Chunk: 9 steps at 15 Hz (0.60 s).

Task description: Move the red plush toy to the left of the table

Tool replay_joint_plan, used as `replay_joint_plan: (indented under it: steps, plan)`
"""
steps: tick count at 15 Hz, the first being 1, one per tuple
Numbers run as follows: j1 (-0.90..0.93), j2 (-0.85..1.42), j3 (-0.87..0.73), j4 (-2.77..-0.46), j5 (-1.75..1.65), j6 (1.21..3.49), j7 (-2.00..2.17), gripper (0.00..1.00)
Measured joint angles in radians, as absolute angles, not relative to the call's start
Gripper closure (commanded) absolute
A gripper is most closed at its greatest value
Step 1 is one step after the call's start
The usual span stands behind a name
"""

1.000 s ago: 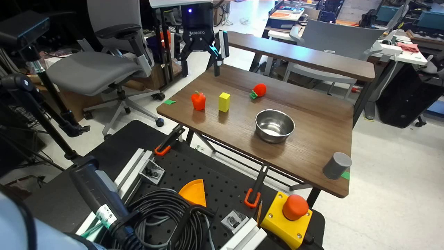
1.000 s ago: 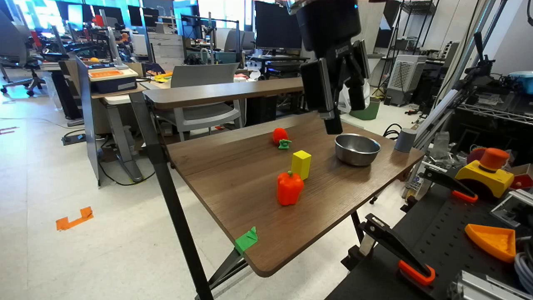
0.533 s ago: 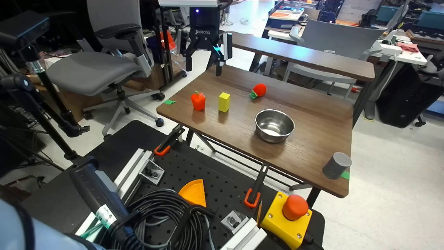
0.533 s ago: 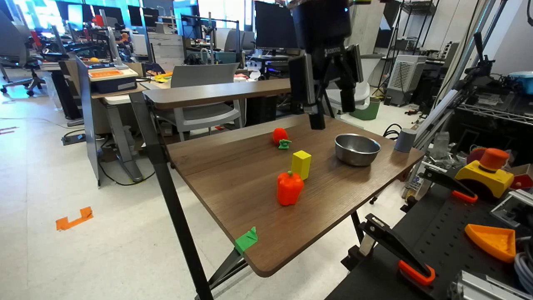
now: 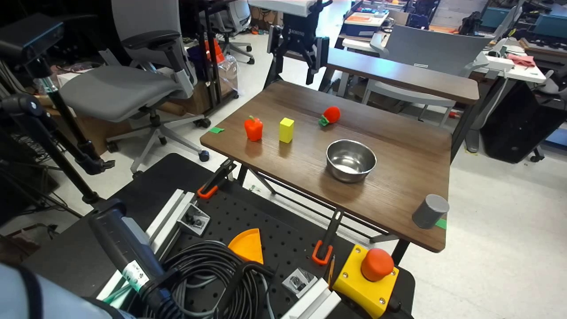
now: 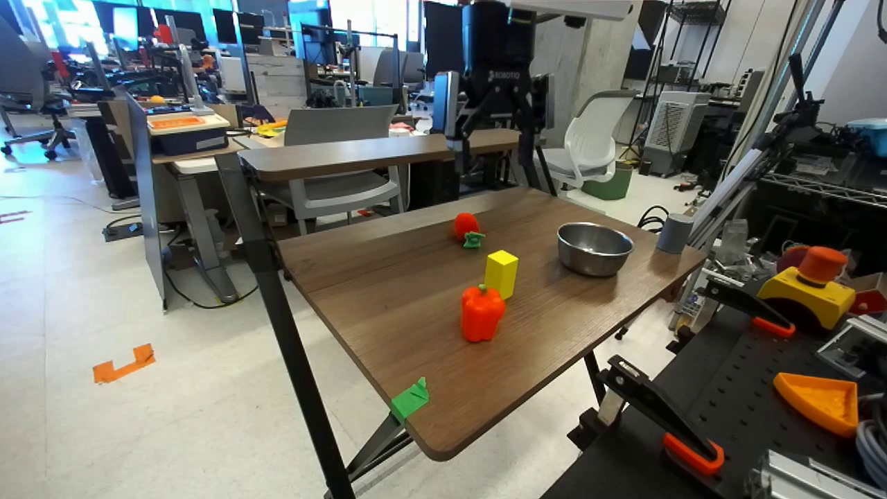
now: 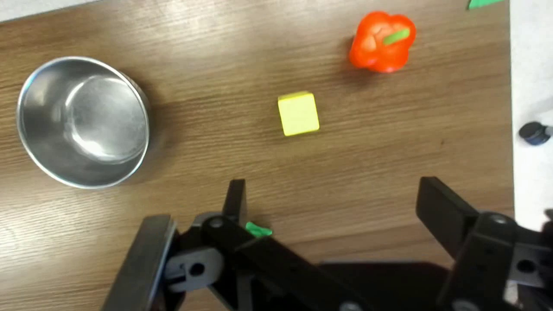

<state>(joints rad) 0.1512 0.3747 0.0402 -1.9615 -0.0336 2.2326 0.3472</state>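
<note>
"Got the red plush toy (image 5: 333, 114)?"

"Yep, lying on the tabletop (image 5: 401, 164) in both exterior views, toward the long edge by the raised shelf (image 5: 381, 71). Nearly lost in the wrist view: can make out only a green leaf (image 7: 258, 230) beside a black fingertip (image 7: 236, 198); can't see the red body behind the jaws."

"Jaws state?"

"Spread wide, up above the tabletop, apart from the toy. Mark the white arm (image 5: 283, 5) as cut off at the top in both exterior views."

"And around, in the way?"

"Log the yellow block (image 5: 286, 130), upright, between the toy and the picture-left end in an exterior view. Add the red-orange pepper (image 6: 483, 313), also upright, overlapping the block's lower corner in an exterior view. Then the steel bowl (image 6: 596, 258), whole in the wrist view, and the grey cylinder (image 5: 430, 212), right by green tape (image 5: 441, 223) in an exterior view, overlap hard to judge."

"More cut-offs?"

"Yep: another green strip (image 7: 484, 3), clipped by the wrist view's top edge. Plus a small dark thing (image 7: 535, 133) against the pale floor (image 7: 531, 185), cropped at the right edge, can't name it."
</note>
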Motion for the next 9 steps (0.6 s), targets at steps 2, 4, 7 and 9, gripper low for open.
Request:
replay_joint_plan:
  steps: [2,4,7,9]
  plan:
    - [0.151,0.431,0.016,-1.896,-0.034,2.263,0.388,0.00]
    - [0.149,0.498,-0.015,-1.815,-0.034,2.277,0.438,0.00]
    - [0.144,0.611,-0.056,-1.685,-0.033,2.276,0.503,0.00]
    - [0.141,0.689,-0.073,-1.599,-0.033,2.270,0.535,0.00]
